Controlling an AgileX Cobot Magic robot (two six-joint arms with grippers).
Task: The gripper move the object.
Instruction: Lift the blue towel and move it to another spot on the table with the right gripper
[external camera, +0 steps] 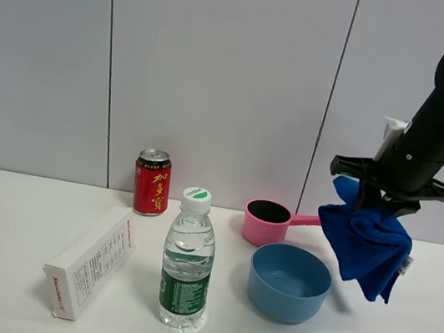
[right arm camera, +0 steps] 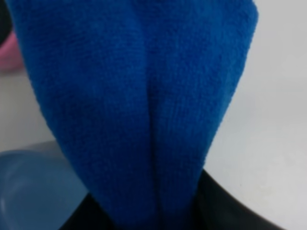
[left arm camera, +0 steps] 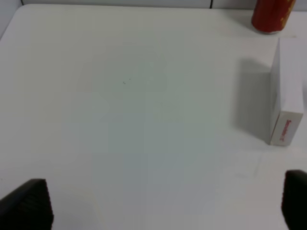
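My right gripper [external camera: 376, 197] is shut on a dark blue cloth [external camera: 367, 240] and holds it in the air, hanging just right of and slightly above the blue bowl [external camera: 289, 283]. In the right wrist view the cloth [right arm camera: 139, 96] fills the frame, with the bowl's rim [right arm camera: 29, 187] to one side. My left gripper [left arm camera: 165, 201] is open over bare white table; only its two dark fingertips [left arm camera: 29, 203] show, and it is out of the exterior high view.
On the white table stand a clear water bottle [external camera: 186, 262], a red can [external camera: 152, 182], a pink scoop cup [external camera: 267, 222] and a lying white box [external camera: 91, 262]. The box [left arm camera: 286, 93] and can [left arm camera: 272, 14] also show in the left wrist view.
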